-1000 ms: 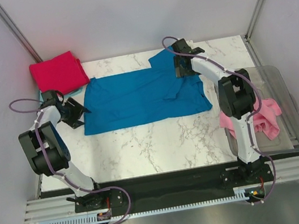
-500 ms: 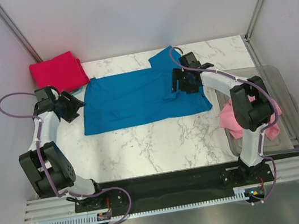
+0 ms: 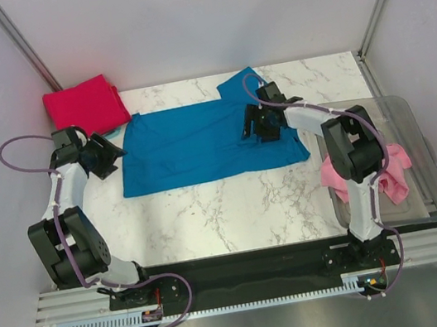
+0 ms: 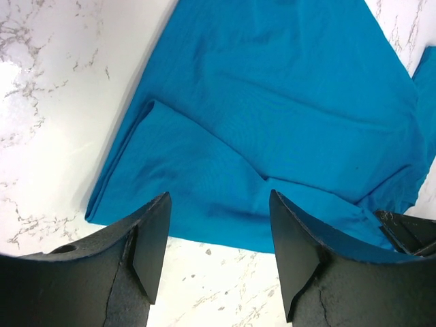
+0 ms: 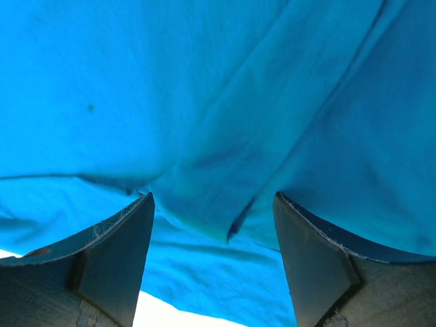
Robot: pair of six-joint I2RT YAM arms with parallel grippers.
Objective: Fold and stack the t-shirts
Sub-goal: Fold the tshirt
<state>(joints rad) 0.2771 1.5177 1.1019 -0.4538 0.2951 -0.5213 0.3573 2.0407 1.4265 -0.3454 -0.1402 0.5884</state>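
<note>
Left hand (image 3: 109, 154), right hand (image 3: 255, 129) hovering, fingers apart, at blue t-shirt (image 3: 191, 147) edges. Risk: right hand pinching only one layer of the rumpled sleeve, skewing fold.

A spread shirt (image 3: 198, 142) lies on the table (image 3: 227, 212), centre-back; a folded shirt (image 3: 85, 106) sits at the far-left corner — a bunched shirt (image 3: 392, 172) lies in the tub (image 3: 411, 110), right.

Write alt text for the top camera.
Blue t-shirt spread on a marble table, open left gripper at its left edge, open right gripper over its right half. Folded red t-shirt back left; pink t-shirt in a clear tub.
</note>
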